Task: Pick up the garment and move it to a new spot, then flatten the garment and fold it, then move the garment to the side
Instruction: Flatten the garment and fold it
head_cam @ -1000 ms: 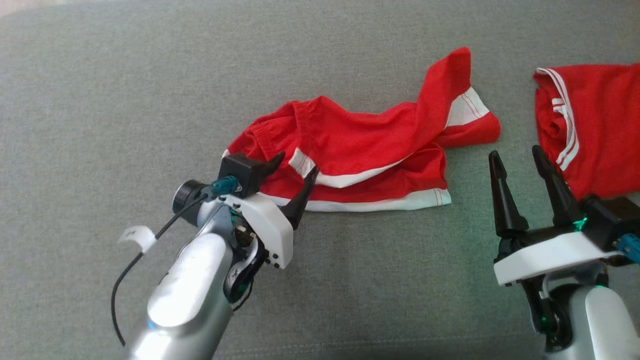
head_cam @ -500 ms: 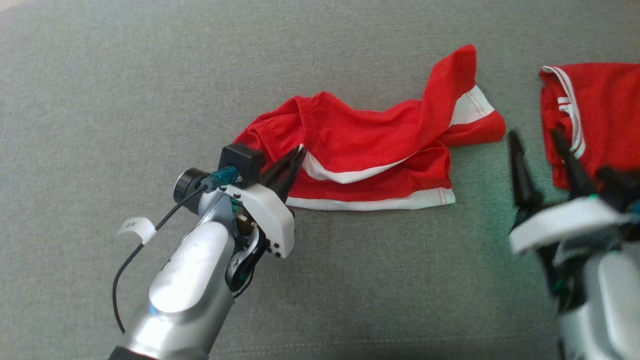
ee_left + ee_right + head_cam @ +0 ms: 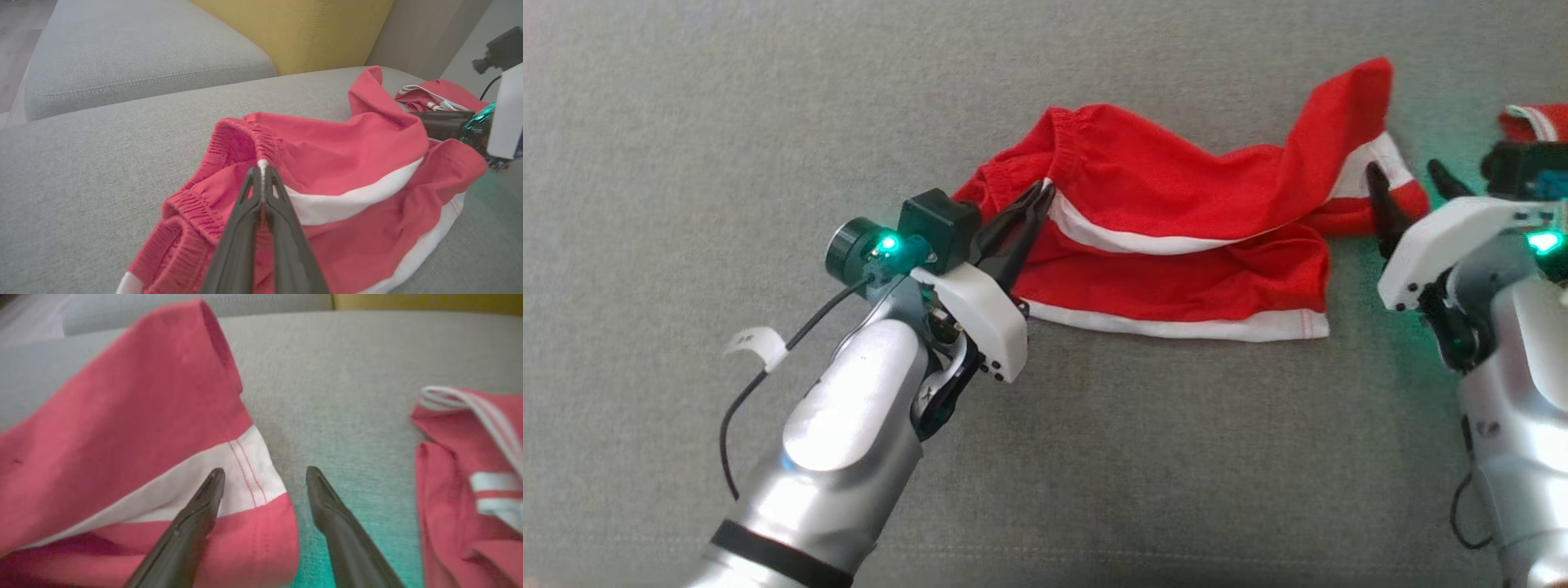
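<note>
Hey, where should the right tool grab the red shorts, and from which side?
Grip the white-banded leg hem at the right end of the red shorts, coming in from the right along the cushion. That corner's edge lies free toward the open right tool, so one finger can likely slip under it. The left tool pinches the waistband at the opposite end.

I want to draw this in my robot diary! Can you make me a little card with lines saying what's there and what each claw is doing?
Surface: grey sofa cushion
Main garment: red shorts with white stripes, crumpled on the cushion
Left gripper: shut, pinching the shorts at the elastic waistband
Right gripper: open, at the shorts' white-banded leg end, gripping nothing
Other item: second red garment with white stripes, lying apart on the robot's right
Folding: not yet done
</note>
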